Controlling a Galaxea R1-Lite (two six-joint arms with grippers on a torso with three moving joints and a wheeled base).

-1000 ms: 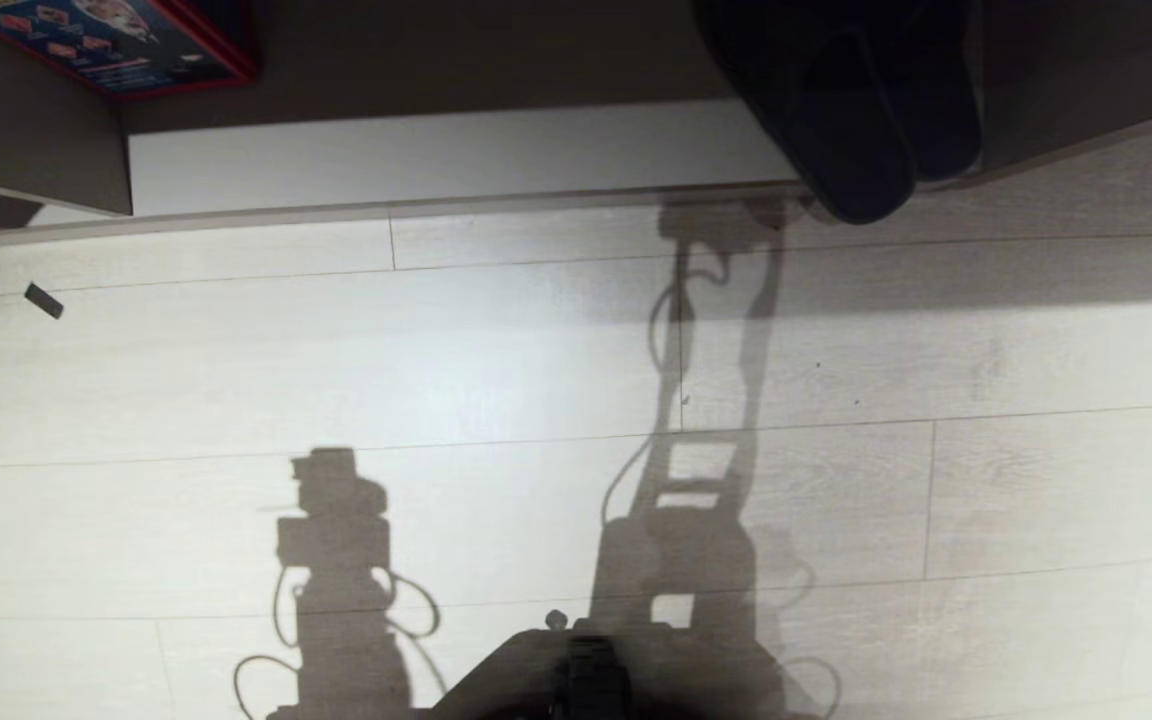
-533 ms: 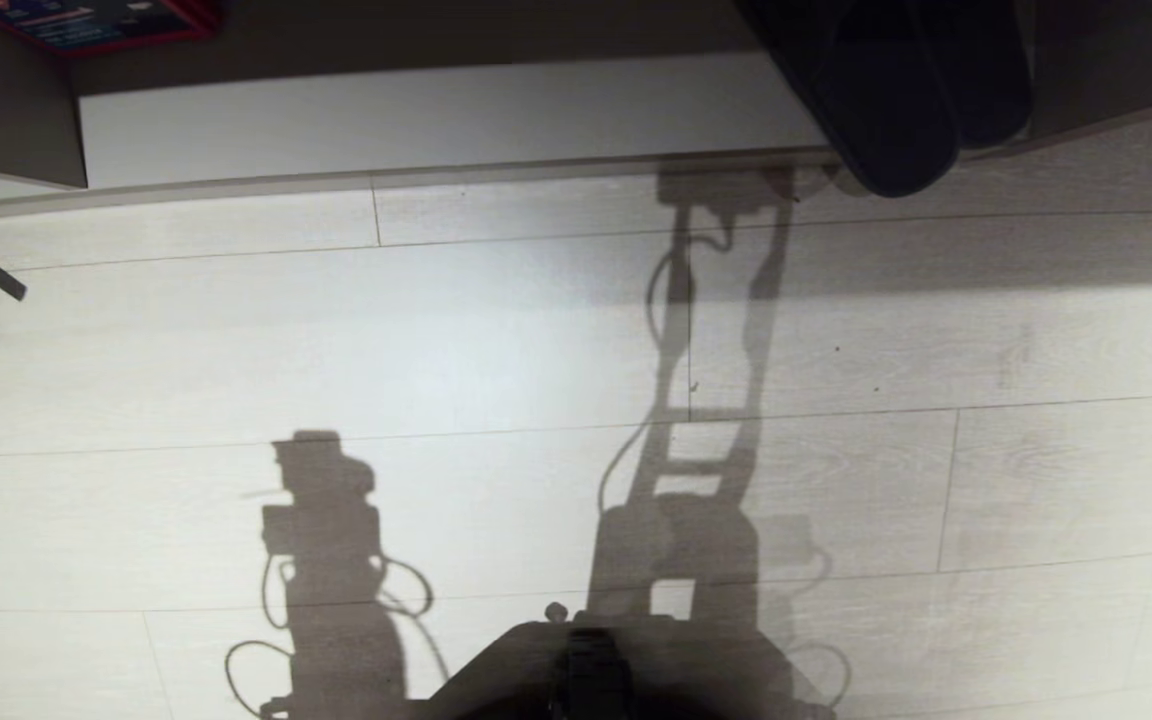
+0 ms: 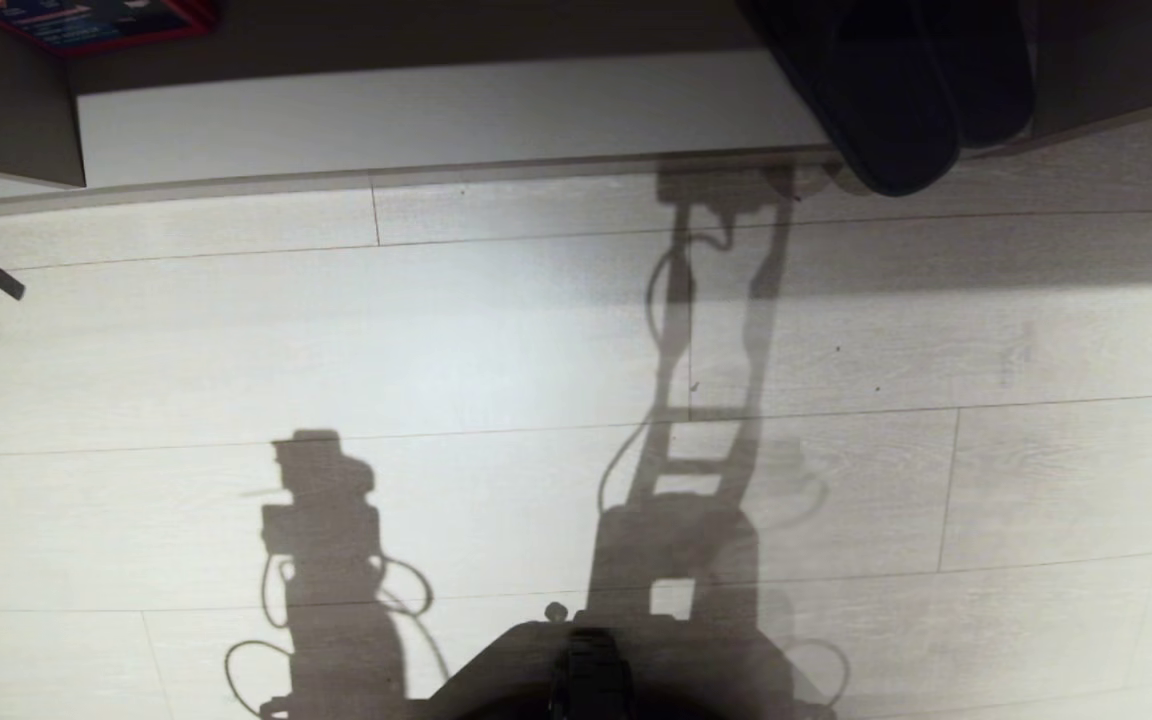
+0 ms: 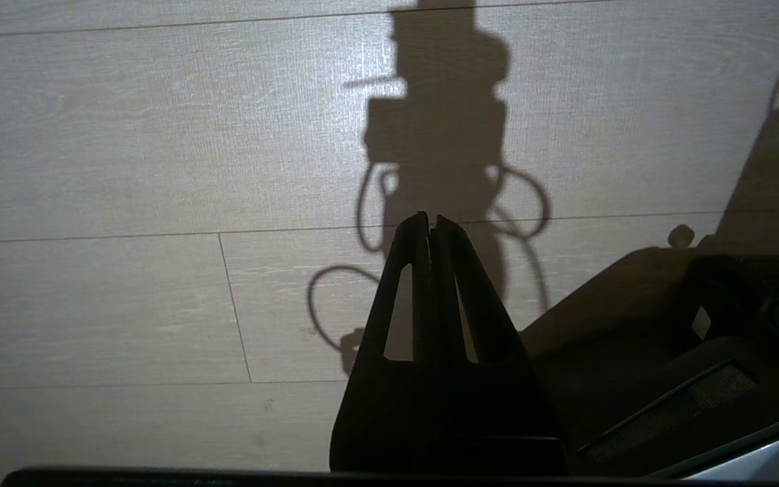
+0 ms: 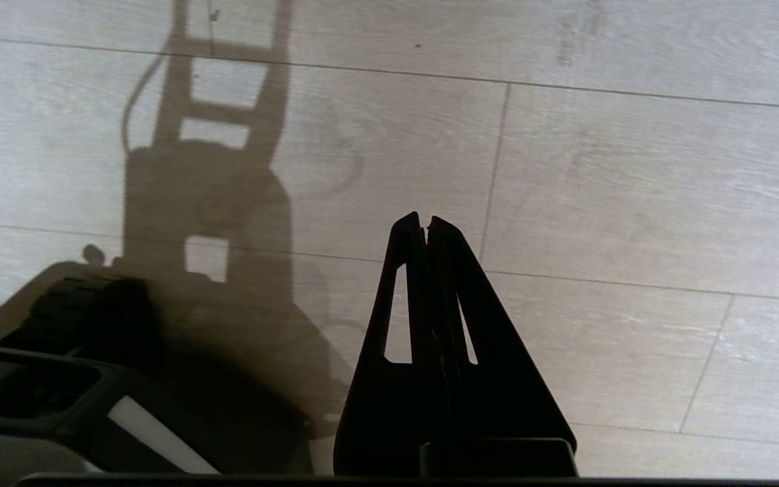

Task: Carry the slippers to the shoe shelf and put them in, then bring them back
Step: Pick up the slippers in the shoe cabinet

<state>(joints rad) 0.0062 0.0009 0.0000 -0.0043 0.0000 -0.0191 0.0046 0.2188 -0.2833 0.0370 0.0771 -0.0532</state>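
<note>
The slippers (image 3: 896,90) lie as a pair in the shelf (image 3: 436,120), heels poking out over its pale base board toward the floor (image 3: 496,340). We judge them light, soft and floppy: fabric uppers that will crush under a pinch, flat soles that will bend if lifted by one end. The likeliest hold seems to be at the open backs, where both heel edges sit side by side and could be pinched together, so the pair comes out as one. Fabric should not slip much, though a shallow bite on the rim could let one slipper drop.

Neither tool shows in the head view; only the arms' shadows fall on the floor there. So the slippers are well ahead of both tools, up and away from where either one points.

The right tool (image 5: 425,223) has its fingers pressed together, holds nothing, and hangs over bare floor boards beside the robot's base. The left tool (image 4: 429,220) is likewise closed and empty, also above bare floor. We would need the right tool to spread its fingers before it reaches the heels.

At the far left of the shelf lies a red-edged box (image 3: 96,20), well clear of the slippers.
</note>
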